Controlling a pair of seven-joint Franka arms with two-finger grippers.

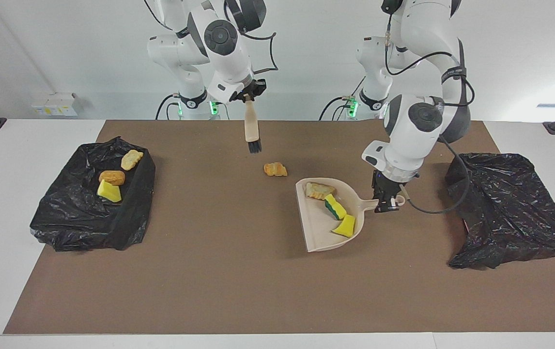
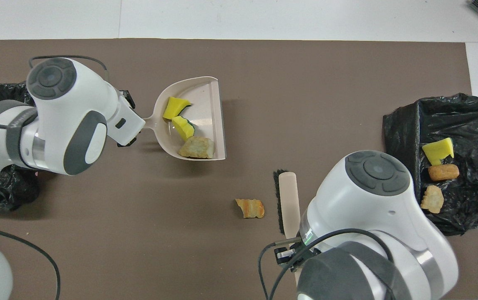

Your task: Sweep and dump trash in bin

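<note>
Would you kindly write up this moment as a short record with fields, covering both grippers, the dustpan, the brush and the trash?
left gripper: shut on the dustpan handle
dustpan: carries three scraps, toward the left arm's end of the table
right gripper: shut on the brush handle, raised
brush: hangs bristles down over the mat
loose scrap: lies on the mat, outside the dustpan
bin with trash: black-lined, at the right arm's end, holds three scraps
other black bag: at the left arm's end, beside the dustpan
</note>
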